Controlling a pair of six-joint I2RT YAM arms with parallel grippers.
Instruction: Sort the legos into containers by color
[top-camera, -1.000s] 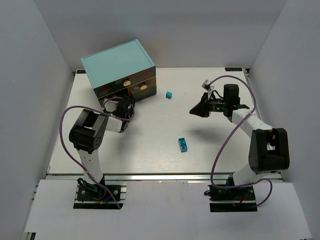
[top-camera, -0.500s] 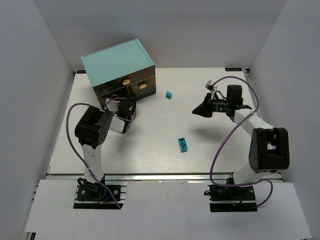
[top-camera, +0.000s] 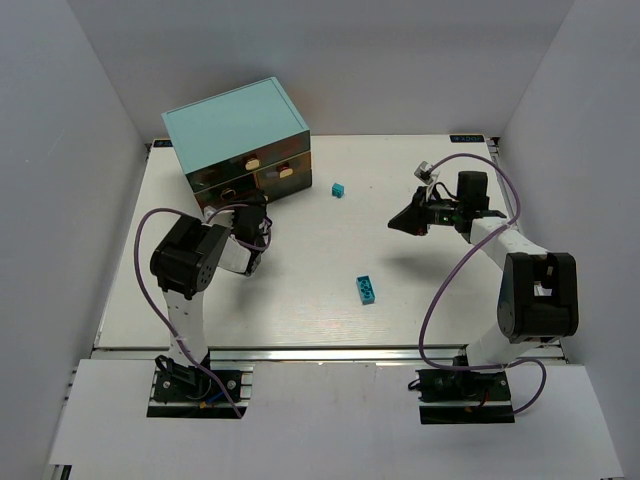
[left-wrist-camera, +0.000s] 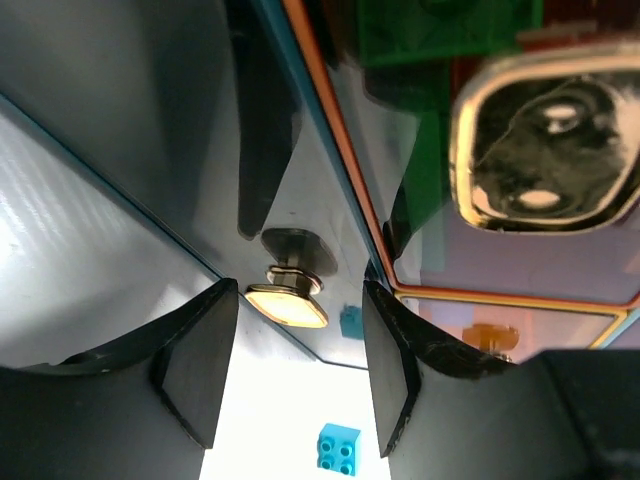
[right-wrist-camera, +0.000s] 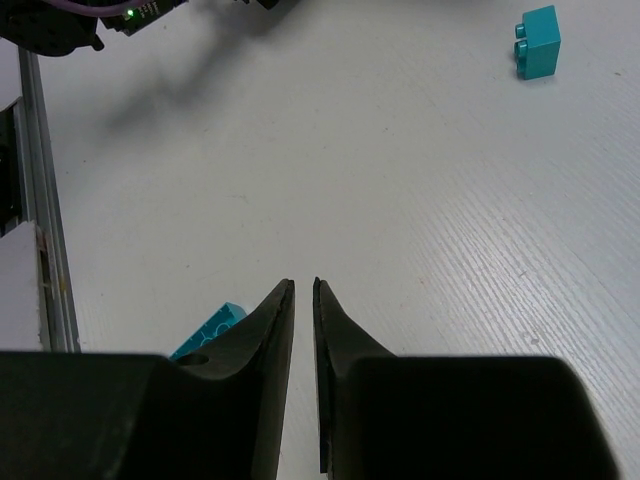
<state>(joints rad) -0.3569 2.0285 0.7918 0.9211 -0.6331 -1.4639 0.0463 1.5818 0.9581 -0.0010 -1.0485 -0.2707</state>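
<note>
my left gripper (left-wrist-camera: 300, 330) has moved in on a drawer knob (left-wrist-camera: 287, 303), fingers apart astride it, unclamped, so clamping follows; right gripper (right-wrist-camera: 303, 290) fingers almost together, empty.

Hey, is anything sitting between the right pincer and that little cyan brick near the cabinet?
Nothing visible: only bare table lies between the right pincer and the small cyan brick. The larger cyan brick sits off that line, toward the front of the table.

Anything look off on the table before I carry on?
Nothing spilled or broken. The boxy light-teal cabinet sits skewed on the white table; a small cyan brick and a longer cyan brick lie loose, unsorted.
</note>
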